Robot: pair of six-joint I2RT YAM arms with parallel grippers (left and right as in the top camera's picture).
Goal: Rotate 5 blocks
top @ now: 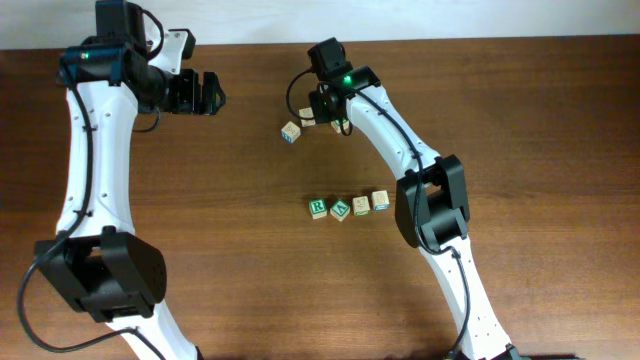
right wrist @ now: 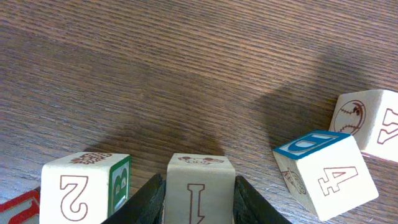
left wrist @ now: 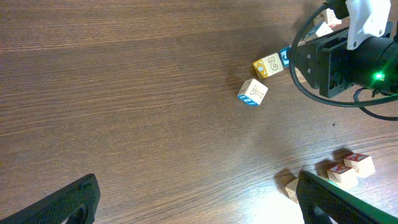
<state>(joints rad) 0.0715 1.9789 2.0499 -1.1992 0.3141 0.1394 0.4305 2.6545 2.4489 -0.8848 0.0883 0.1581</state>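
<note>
A row of several blocks lies mid-table, from the green R block [top: 318, 208] to the rightmost block [top: 381, 200]. Further back, my right gripper [right wrist: 200, 208] is shut on a pale block [right wrist: 200, 183] that shows an outlined 1; both fingers press its sides. Left of it stands a block with a 2 and a green face [right wrist: 84, 186]. On its right are a tilted block with a 4 and a blue top [right wrist: 326, 171] and a baseball-printed block [right wrist: 373, 121]. My left gripper [left wrist: 199, 205] hangs open over bare wood, far from every block.
A blue-edged Y block [left wrist: 252, 92] sits close to another block left of the right gripper [top: 335, 122]. A red-marked cube [right wrist: 15, 208] shows at the lower left corner of the right wrist view. The left gripper [top: 205, 92] hovers at the back left.
</note>
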